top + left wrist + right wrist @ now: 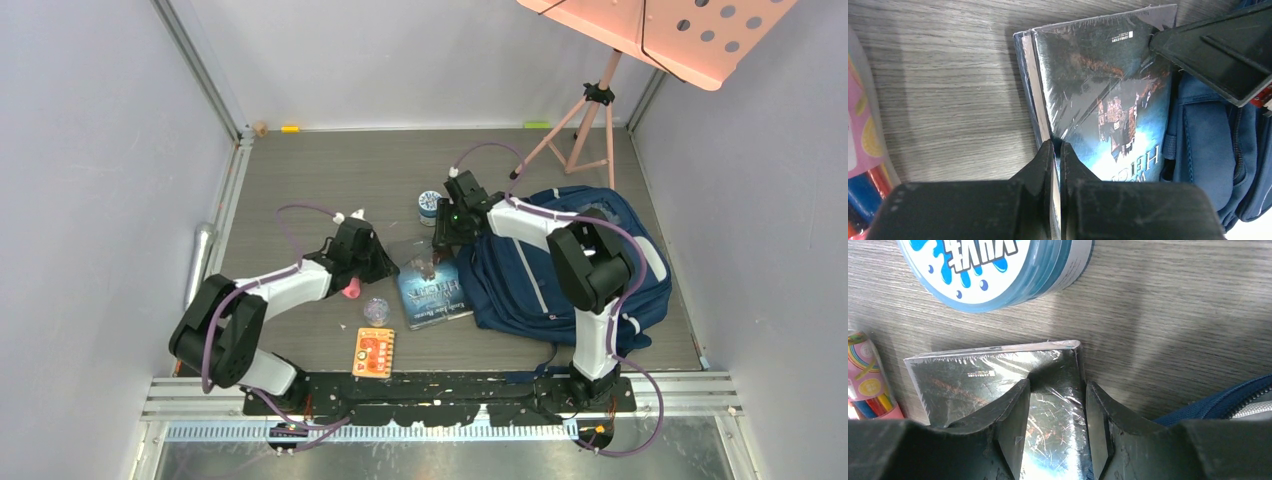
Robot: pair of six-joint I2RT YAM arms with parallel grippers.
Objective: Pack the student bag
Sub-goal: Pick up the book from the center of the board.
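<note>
A shrink-wrapped book (430, 287) with a dark blue cover lies on the table against the left side of the student bag (570, 265), a big navy backpack lying flat. My left gripper (1057, 145) is shut just over the book's (1098, 90) left edge, with a thin pale strip showing beneath the fingers. My right gripper (1058, 387) grips the book's (973, 380) far corner, glossy cover showing between its fingers. In the left wrist view the right gripper's finger (1218, 55) rests at that corner, beside the bag (1203, 145).
A round blue-and-white tub (430, 205) stands just beyond the book. A pink case of coloured pens (863, 150), a small clear jar (376, 310) and an orange card (373, 352) lie left of the book. A pink music stand (600, 100) rises at the back right.
</note>
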